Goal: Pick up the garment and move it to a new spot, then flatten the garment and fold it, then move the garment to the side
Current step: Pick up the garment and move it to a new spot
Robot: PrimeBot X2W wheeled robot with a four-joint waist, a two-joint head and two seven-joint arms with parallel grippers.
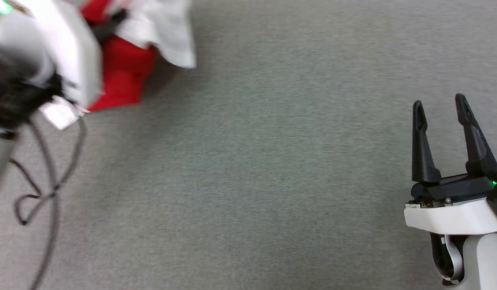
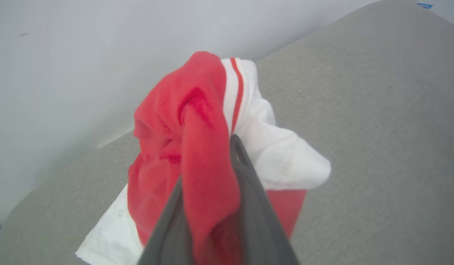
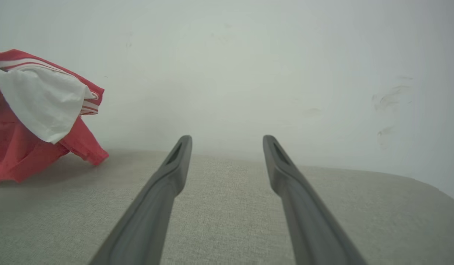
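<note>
The garment (image 1: 123, 72) is a red jersey with white sleeves and red-and-white stripe trim, bunched at the far left of the grey cloth surface. My left gripper (image 1: 111, 24) is shut on a fold of its red cloth. In the left wrist view the garment (image 2: 197, 110) hangs lifted from the left gripper (image 2: 208, 162), its lower part trailing toward the surface. Low at the right, my right gripper (image 1: 439, 100) stands open and holds nothing. The right wrist view shows the right gripper (image 3: 227, 140) with the garment (image 3: 24, 147) far to its left.
Dark cables (image 1: 50, 173) loop down from my left arm over the left part of the grey surface (image 1: 252, 161). A pale wall (image 3: 249, 73) stands just behind the surface's far edge.
</note>
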